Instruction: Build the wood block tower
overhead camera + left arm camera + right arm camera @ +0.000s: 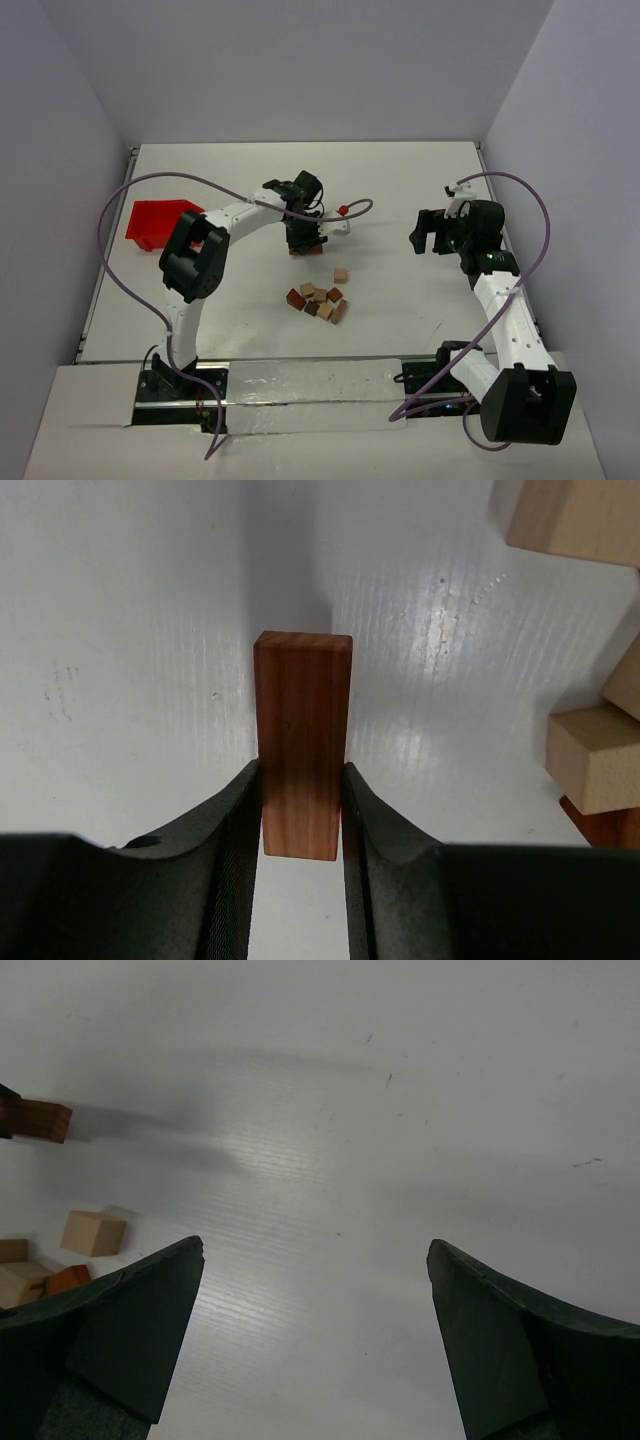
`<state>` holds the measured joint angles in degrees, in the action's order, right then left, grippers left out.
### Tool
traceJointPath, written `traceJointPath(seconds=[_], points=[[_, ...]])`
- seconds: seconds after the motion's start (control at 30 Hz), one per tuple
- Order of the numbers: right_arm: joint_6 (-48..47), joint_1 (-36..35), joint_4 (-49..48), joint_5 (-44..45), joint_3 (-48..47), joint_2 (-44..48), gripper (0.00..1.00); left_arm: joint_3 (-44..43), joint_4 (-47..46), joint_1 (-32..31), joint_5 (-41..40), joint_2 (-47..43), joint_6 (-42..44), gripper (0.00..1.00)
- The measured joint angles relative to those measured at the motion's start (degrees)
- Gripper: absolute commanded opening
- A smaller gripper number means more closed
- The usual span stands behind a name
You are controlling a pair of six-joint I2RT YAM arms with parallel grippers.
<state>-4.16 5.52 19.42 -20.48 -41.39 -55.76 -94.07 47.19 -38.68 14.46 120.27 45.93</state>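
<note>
My left gripper (305, 240) (302, 768) is shut on a reddish-brown wood bar (302, 740) (299, 251), held by its near end close over the white table. The right wrist view catches this bar (40, 1120) at its left edge. Several loose wood blocks (318, 300) lie in a cluster in front of it, with one tan cube (341, 274) (93, 1233) apart. Tan blocks (595, 755) edge the left wrist view on the right. My right gripper (430, 232) (315, 1250) hangs open over bare table, nothing between its fingers. No wood block tower shows in any view.
A red plastic bin (160, 222) sits at the table's left side. Purple cables (130, 190) loop over both arms. Grey walls close the table at the back and sides. The white table (400, 180) has its far edge by the back wall.
</note>
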Motion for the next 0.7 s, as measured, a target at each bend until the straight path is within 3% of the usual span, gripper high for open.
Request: traceJointPath(seconds=[0.63, 0.7], points=[[0.0, 0.0, 0.5, -0.2, -0.7, -0.7, 1.0, -2.6, -0.5, 0.0, 0.0, 4.4, 1.2, 0.2], [0.0, 0.0, 0.6, -0.2, -0.7, -0.7, 1.0, -2.6, -0.5, 0.0, 0.0, 4.4, 1.2, 0.25]])
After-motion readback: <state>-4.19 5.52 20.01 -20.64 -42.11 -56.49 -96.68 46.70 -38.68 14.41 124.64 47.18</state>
